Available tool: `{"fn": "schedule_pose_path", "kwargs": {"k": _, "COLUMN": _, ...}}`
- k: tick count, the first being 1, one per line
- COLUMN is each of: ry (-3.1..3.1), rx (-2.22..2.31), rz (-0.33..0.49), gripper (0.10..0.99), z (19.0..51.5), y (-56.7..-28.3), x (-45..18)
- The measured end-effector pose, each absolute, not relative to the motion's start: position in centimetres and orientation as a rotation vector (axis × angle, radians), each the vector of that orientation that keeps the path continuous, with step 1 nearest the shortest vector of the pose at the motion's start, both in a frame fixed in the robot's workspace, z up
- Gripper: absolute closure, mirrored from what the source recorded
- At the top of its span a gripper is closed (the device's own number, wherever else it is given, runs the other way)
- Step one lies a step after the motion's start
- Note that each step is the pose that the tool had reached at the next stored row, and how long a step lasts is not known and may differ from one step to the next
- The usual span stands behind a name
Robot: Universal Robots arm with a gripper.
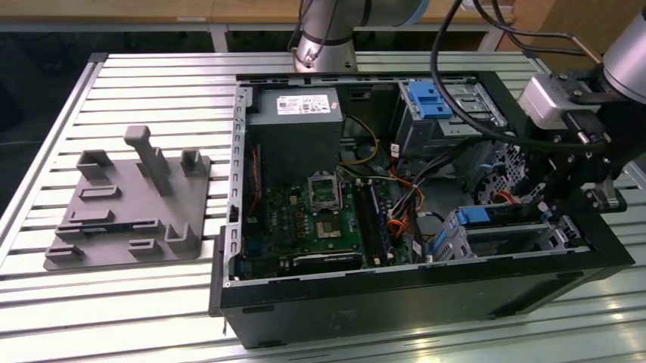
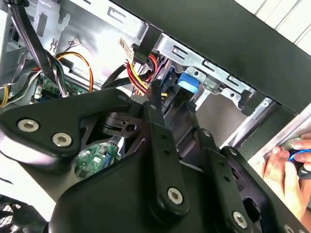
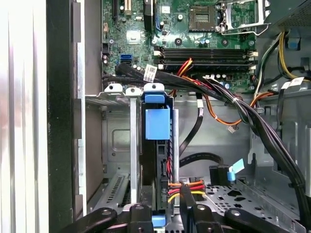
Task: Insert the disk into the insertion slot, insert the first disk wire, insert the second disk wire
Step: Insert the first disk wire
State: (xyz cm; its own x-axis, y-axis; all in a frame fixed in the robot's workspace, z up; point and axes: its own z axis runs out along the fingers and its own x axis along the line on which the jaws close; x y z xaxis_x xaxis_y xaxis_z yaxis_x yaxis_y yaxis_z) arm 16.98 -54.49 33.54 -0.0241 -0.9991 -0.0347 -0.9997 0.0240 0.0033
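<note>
The disk (image 3: 158, 124) stands on edge in the insertion slot (image 3: 114, 145), at the near corner of the computer case (image 1: 404, 302) on the exterior view's right. The gripper (image 3: 165, 216) hangs over it, fingers (image 3: 140, 216) apart astride its edge. Pressing lower could snag the red-and-yellow wires (image 3: 187, 184) just beside, tugging a connector loose.

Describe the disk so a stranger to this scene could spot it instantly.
Find the open black computer case. In its near corner at the exterior view's right sits a small grey cage. The disk stands on edge inside, framed in bright blue, unlike the grey power-supply box.
</note>
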Motion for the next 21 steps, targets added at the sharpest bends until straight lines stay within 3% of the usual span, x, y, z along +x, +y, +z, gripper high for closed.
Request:
{"fn": "schedule_pose_path", "kwargs": {"k": 12, "ry": 2.241, "rx": -2.171, "rz": 0.039, "gripper": 0.729, "z": 36.5, "y": -52.7, "x": 17.0}}
{"fn": "schedule_pose_path", "kwargs": {"k": 21, "ry": 2.243, "rx": -2.169, "rz": 0.039, "gripper": 0.729, "z": 36.6, "y": -52.2, "x": 17.0}}
